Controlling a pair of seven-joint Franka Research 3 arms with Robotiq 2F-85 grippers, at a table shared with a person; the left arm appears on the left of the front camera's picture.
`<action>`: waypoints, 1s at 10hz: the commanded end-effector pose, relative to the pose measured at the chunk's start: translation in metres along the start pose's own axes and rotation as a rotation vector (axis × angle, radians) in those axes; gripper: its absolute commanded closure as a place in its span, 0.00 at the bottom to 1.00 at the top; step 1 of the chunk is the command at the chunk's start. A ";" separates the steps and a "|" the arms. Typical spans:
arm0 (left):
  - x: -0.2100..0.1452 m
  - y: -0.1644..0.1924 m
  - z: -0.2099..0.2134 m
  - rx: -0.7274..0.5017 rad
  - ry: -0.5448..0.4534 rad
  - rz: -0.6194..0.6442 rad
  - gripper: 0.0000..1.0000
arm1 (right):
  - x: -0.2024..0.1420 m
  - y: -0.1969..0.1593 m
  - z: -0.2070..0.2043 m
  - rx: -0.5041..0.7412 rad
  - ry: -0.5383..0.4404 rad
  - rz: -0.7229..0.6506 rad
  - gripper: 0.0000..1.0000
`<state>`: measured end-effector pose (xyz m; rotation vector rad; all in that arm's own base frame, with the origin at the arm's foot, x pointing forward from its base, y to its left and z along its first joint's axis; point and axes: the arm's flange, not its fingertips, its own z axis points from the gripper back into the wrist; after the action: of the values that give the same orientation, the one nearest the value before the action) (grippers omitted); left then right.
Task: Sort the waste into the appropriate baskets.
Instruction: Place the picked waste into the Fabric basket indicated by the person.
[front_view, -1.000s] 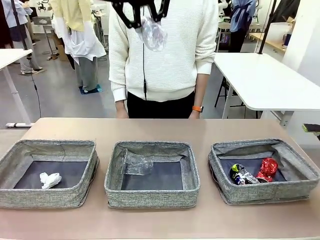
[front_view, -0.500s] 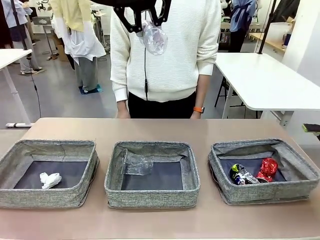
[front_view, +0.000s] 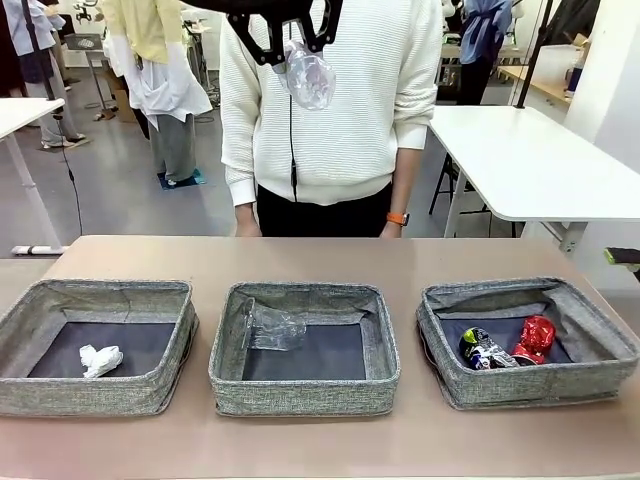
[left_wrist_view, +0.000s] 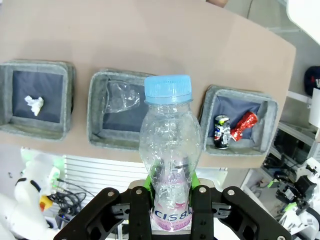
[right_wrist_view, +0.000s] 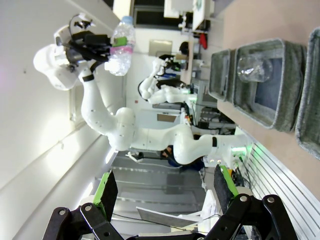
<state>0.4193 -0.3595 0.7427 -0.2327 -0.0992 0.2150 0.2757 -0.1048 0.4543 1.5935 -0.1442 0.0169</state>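
In the front view, the left gripper (front_view: 287, 40) was seen high above the table, closed on the bottle (front_view: 307, 72), which hung below it in front of the person's sweater (front_view: 340, 100). Far below the gripper, three baskets were placed in a row: the left basket (front_view: 40, 398) with a paper wad (front_view: 101, 359), the middle basket (front_view: 300, 395) with crumpled plastic (front_view: 272, 327), and the right basket (front_view: 600, 375) with a dark can (front_view: 484, 349) and a red can (front_view: 537, 337). It was judged that the bottle was lifted so high to be carried clear over the basket walls.

In the left wrist view, the bottle was held by its labelled end between the green pads (left_wrist_view: 146, 186), the blue cap (left_wrist_view: 168, 89) pointing away from the gripper. The middle basket lay almost straight beyond the cap. Since plastic was already there, this basket was probably the target.

In the right wrist view, the right gripper (right_wrist_view: 165, 192) was seen with its fingers spread wide and nothing between them. The left arm (right_wrist_view: 107, 125) with the bottle was seen far beyond it, and the baskets were off to one side. This gripper was probably kept back to leave room.
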 end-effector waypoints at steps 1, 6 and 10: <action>-0.003 0.001 0.003 -0.003 -0.003 -0.001 0.77 | 0.001 0.006 0.001 0.014 -0.002 -0.020 0.00; -0.003 0.001 0.003 -0.003 -0.003 -0.001 0.77 | 0.001 0.006 0.001 0.014 -0.002 -0.020 0.00; -0.003 0.001 0.003 -0.003 -0.003 -0.001 0.77 | 0.001 0.006 0.001 0.014 -0.002 -0.020 0.00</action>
<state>0.4193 -0.3595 0.7427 -0.2327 -0.0992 0.2150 0.2757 -0.1048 0.4543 1.5935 -0.1442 0.0169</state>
